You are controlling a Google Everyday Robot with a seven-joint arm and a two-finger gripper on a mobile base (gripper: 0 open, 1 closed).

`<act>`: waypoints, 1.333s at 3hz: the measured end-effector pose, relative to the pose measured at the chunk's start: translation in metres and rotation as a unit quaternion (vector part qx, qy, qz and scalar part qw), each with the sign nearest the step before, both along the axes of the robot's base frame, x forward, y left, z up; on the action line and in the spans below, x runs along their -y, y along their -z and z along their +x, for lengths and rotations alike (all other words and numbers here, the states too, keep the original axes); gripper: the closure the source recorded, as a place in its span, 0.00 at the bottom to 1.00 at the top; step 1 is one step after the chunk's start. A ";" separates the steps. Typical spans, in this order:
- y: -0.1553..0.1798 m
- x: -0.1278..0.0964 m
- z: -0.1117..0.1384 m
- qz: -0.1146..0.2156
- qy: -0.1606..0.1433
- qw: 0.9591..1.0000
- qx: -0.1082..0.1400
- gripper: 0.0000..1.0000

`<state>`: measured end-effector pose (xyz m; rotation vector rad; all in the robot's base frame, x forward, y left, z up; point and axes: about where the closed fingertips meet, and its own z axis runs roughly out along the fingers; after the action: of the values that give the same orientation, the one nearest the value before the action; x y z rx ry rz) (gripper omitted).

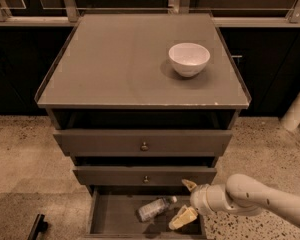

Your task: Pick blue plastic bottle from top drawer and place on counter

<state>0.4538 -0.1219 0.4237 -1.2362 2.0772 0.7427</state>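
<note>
The blue plastic bottle lies on its side in the open bottom drawer, the lowest tray of the cabinet, white cap toward the right. My gripper reaches in from the right on a white arm and sits just right of the bottle's cap. Its yellowish fingers are spread apart, one above and one below, and hold nothing. The counter is the flat grey top above.
A white bowl stands on the counter's right side. Two upper drawers with small round knobs sit slightly pulled out above the open tray. Speckled floor surrounds the cabinet; a white post stands at far right.
</note>
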 end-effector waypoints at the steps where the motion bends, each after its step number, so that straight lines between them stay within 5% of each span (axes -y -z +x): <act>1: 0.046 -0.010 0.004 0.002 -0.003 1.000 -0.011 0.00; 3: 0.120 -0.025 0.010 0.030 -0.008 0.998 -0.059 0.00; 4: 0.122 -0.026 0.011 0.033 -0.008 0.998 -0.060 0.00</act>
<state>0.4651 -0.0961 0.3019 -1.2009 2.1235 0.9059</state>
